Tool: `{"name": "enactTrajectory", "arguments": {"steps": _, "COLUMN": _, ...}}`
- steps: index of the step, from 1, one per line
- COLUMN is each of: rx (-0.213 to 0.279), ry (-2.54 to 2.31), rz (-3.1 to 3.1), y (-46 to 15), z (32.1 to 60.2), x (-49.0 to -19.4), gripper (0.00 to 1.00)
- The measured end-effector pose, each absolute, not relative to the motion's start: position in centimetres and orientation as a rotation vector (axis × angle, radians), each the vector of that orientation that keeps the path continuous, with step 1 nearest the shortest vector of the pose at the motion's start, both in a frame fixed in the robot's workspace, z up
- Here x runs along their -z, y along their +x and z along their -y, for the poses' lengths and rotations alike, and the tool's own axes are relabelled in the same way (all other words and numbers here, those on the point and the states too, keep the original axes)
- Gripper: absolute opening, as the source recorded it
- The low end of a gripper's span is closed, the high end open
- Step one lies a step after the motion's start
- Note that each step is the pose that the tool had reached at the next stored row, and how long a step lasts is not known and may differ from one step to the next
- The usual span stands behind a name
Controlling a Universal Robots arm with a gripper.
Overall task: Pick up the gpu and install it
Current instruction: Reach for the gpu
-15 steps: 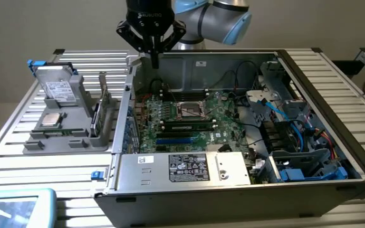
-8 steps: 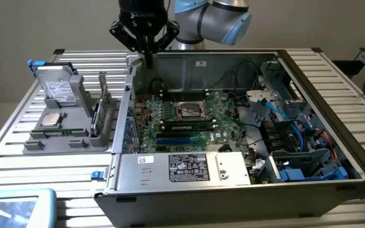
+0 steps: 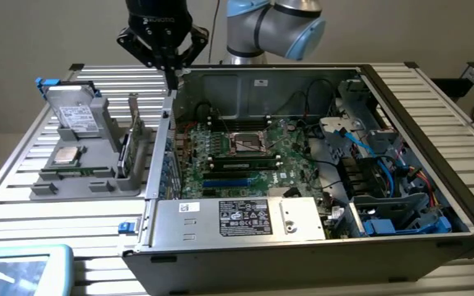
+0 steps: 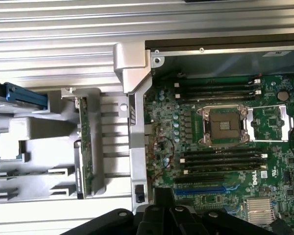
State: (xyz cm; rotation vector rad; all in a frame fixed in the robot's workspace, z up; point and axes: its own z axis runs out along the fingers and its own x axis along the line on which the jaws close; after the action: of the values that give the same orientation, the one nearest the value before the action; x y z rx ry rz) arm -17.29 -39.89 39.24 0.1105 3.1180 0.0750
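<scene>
Shut gripper over the case wall, gpu in its holder

We see the gripper (image 3: 171, 69) pinched shut and empty, hovering over the computer case's (image 3: 245, 262) side wall. The gpu (image 3: 128, 148) stands on edge in the grey holder (image 3: 89, 185), below the gripper toward the exterior view's left, its long axis parallel to that wall.

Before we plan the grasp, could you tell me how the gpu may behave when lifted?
The gpu is a thin card standing on edge in the holder, so it is probably stiff and light, yet apt to tip if nudged sideways. Its metal bracket at one end may make it hang unevenly. Being a bare circuit card, it is likely fragile.
</scene>
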Motion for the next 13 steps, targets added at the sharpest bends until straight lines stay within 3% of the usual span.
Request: {"name": "enactTrajectory", "arguments": {"steps": 13, "rx": -0.075, "ry": 0.11, "rz": -3.119, "y": -21.7, "z": 39.9, "x": -38.7, "gripper": 0.11}}
